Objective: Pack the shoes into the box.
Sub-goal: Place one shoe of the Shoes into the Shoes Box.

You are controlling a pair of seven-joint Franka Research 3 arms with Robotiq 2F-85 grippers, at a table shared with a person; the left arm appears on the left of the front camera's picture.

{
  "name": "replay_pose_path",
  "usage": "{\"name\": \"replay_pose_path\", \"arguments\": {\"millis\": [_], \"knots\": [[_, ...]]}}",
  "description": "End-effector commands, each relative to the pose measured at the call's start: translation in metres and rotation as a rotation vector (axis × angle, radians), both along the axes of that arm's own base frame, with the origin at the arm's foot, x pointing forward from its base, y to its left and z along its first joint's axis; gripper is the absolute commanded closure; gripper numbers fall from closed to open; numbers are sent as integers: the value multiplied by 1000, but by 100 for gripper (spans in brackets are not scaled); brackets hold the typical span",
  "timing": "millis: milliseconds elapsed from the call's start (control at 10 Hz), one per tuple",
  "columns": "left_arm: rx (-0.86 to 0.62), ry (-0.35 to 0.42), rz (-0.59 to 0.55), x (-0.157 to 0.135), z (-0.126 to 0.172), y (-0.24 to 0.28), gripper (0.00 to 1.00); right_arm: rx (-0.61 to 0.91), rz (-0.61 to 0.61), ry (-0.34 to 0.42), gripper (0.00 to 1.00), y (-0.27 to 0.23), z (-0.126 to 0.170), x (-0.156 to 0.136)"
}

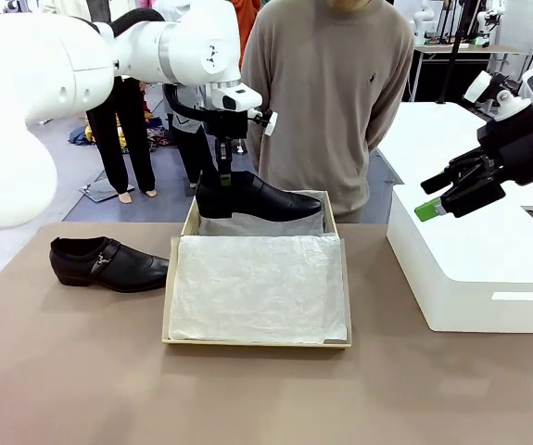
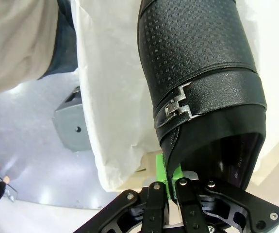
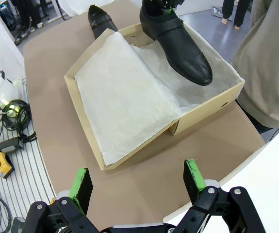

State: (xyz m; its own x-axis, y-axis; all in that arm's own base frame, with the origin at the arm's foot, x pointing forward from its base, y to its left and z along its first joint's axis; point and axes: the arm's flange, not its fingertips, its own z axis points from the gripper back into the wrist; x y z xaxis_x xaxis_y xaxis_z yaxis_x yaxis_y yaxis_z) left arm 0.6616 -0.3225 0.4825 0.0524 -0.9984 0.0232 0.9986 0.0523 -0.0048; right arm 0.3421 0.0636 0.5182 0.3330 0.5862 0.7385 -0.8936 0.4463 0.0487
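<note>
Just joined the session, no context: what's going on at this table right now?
The left tool is shut on the heel end of one black buckle-strap dress shoe. It holds the shoe at the far part of the tan shoebox, over the white tissue paper; I can't tell if it has touched down. The second shoe lies on the table, left of the box. The right tool is open and empty above the white block. A person stands at the far side.
</note>
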Motion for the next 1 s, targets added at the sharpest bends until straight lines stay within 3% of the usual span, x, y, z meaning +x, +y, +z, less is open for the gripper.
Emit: {"name": "replay_pose_path", "arguments": {"millis": [0, 900], "knots": [[8, -35, -21, 8, 2, -1, 100, 25, 21, -23, 0, 0, -2, 4], [37, -19, -48, 10, -42, -1, 100, 25, 21, -23, 0, 0, -2, 4]]}}
